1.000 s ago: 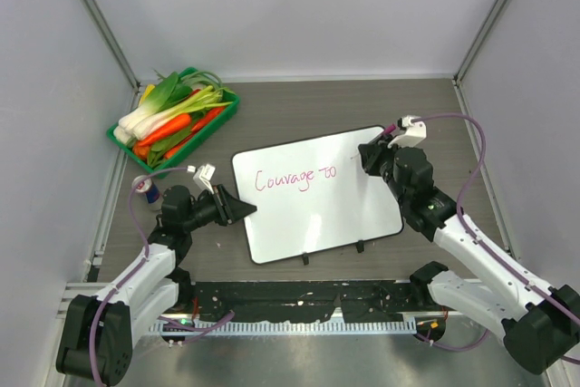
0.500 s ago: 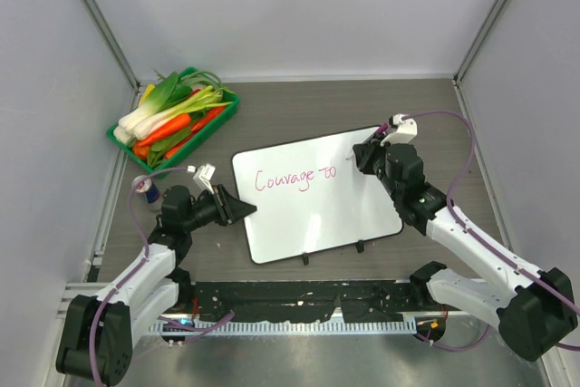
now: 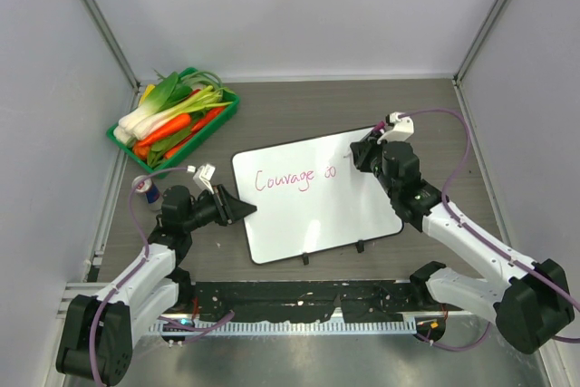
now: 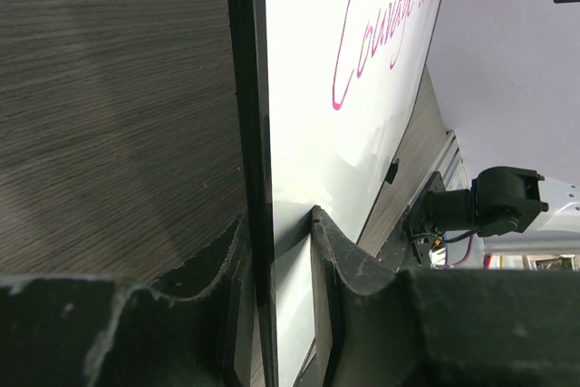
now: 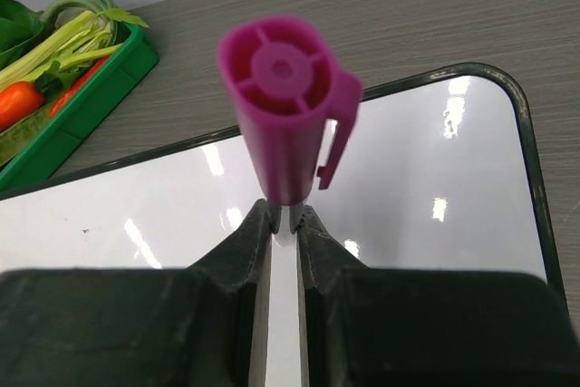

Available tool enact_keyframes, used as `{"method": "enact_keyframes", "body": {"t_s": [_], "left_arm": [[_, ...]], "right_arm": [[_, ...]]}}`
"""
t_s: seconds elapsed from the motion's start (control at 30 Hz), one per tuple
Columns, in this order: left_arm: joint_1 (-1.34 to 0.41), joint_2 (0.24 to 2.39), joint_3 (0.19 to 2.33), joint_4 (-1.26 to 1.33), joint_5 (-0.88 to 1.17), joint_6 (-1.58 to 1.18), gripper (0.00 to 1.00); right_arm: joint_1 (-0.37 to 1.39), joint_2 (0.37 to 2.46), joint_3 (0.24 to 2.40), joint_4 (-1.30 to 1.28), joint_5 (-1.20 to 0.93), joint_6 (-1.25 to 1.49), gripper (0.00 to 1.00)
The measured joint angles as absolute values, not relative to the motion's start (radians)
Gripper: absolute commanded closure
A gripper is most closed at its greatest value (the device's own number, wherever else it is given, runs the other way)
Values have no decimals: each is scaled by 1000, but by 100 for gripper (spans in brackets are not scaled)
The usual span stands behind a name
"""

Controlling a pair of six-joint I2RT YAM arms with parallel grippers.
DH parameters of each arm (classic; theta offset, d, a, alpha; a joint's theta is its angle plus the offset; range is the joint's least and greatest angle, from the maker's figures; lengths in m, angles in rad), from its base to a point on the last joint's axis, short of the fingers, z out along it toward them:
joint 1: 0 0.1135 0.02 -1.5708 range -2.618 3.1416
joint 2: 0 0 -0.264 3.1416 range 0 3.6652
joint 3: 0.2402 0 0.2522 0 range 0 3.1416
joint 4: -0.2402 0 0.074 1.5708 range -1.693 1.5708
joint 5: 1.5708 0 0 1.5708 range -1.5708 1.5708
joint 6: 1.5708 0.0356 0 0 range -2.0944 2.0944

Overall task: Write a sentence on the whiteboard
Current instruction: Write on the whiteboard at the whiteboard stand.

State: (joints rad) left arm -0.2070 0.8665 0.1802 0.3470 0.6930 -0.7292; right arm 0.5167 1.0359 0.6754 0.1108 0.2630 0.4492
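Observation:
The whiteboard [image 3: 317, 210] stands propped up at a tilt in the middle of the table, its black frame running between the fingers in the left wrist view. The sentence [image 3: 294, 178] is pink cursive reading "Courage to", also seen edge-on as handwriting [image 4: 385, 29] on the whiteboard [image 4: 299, 151]. My left gripper [image 3: 245, 209] is shut on the board's left edge [image 4: 276, 224]. My right gripper [image 3: 362, 153] is shut on a magenta marker [image 5: 283, 106], upright over the board's right part [image 5: 435, 188], just right of the last word. The marker's tip is hidden.
A green tray [image 3: 118, 137] of leeks and carrots sits at the back left, its wall [image 5: 91, 101] also in the right wrist view. A small can [image 3: 149, 190] stands left of my left arm. Two black clips [image 3: 361, 246] mark the board's near edge.
My right gripper has shifted a little left and away with the marker, and the last written word has gained no stroke. The left arm and the board have not moved.

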Motion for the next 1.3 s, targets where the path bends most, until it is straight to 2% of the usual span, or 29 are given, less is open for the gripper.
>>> {"method": "enact_keyframes", "body": {"t_s": [1.3], "left_arm": [[-207, 867, 180, 347, 693, -729, 100]], "right_arm": [[517, 919, 582, 43, 193, 469, 98]]}}
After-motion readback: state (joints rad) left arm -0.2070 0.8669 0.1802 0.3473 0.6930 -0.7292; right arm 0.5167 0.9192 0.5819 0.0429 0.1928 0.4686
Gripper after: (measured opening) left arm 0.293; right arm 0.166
